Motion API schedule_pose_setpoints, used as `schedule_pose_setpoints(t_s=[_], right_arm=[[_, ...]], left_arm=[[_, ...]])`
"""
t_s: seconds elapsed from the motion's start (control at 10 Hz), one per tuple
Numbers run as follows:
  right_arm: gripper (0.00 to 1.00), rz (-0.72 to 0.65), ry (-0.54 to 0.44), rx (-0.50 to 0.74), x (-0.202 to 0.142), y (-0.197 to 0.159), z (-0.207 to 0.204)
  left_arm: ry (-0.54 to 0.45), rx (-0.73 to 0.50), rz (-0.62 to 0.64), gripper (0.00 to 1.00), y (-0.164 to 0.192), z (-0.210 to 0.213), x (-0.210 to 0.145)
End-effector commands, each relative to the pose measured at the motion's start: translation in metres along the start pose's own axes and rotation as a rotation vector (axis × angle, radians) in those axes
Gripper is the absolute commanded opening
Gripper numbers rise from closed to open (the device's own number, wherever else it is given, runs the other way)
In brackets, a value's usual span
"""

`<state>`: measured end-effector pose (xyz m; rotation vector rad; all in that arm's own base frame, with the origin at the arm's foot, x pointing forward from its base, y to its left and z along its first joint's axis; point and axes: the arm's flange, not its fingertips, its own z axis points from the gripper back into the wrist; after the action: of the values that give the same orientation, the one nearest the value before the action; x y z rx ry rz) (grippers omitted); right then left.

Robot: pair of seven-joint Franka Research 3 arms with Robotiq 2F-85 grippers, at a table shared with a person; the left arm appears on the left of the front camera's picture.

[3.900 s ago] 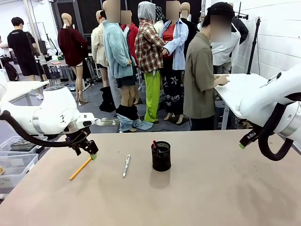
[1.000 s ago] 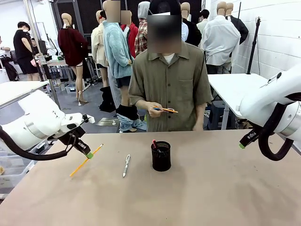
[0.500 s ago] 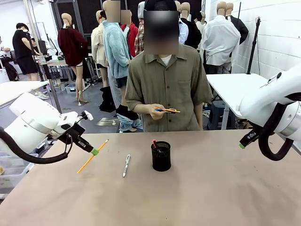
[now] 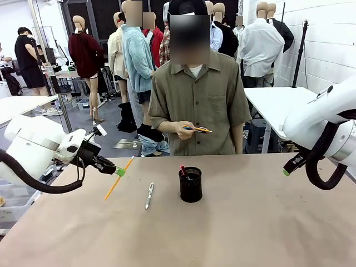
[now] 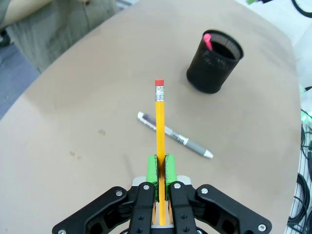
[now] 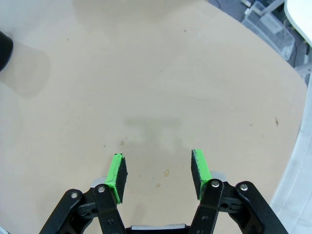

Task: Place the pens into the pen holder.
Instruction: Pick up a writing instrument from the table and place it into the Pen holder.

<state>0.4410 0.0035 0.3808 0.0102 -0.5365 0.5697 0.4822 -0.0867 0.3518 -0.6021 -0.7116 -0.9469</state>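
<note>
At the table's left, left gripper (image 4: pixel 119 171): clamped on the yellow pencil (image 4: pixel 117 179), which it holds slanted and, by the look of it, lifted off the table (image 4: pixel 250 233).
Step in hand: carrying the pencil toward the pen holder (image 4: pixel 191 187), as I judge it.
Next move: bring the pencil over the holder's mouth, stand it nearly upright, lower one end in, then let go.
Pen holder: upright at mid-table, with a red-tipped pen (image 4: pixel 182 169) already in it.
Silver pen (image 4: pixel 149 196): flat on the table, between the pencil and the holder.
Right gripper (image 4: pixel 286 172): hangs at the far right, well apart from the pens.
Person's hand (image 4: pixel 183 131): holds more pens at chest height, behind the table's far edge.
Left wrist view, grip: the green pads (image 5: pixel 152 168) pinch the pencil (image 5: pixel 160 117), eraser end pointing away.
In the way: the silver pen (image 5: pixel 175 138) lies crosswise beneath. The holder (image 5: pixel 214 62) stands beyond, off to one side. The leaning red-tipped pen (image 5: pixel 207 39) narrows the opening.
Right wrist view, right gripper (image 6: pixel 157 155): jaws parted, nothing between them, bare table below.
</note>
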Motion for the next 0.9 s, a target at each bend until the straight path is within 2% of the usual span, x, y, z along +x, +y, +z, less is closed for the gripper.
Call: schedule_pose_setpoints(t_s=[0.0,0.8], right_arm=[[0.67,0.005,-0.023,0.003,-0.003,-0.001,-0.001],[0.67,0.005,-0.023,0.003,-0.003,-0.001,-0.001]], left_arm=[[-0.119,-0.036,-0.029,0.00,0.000,-0.002,-0.006],[-0.368,-0.179,-0.130,0.00,-0.011,-0.039,0.016]])
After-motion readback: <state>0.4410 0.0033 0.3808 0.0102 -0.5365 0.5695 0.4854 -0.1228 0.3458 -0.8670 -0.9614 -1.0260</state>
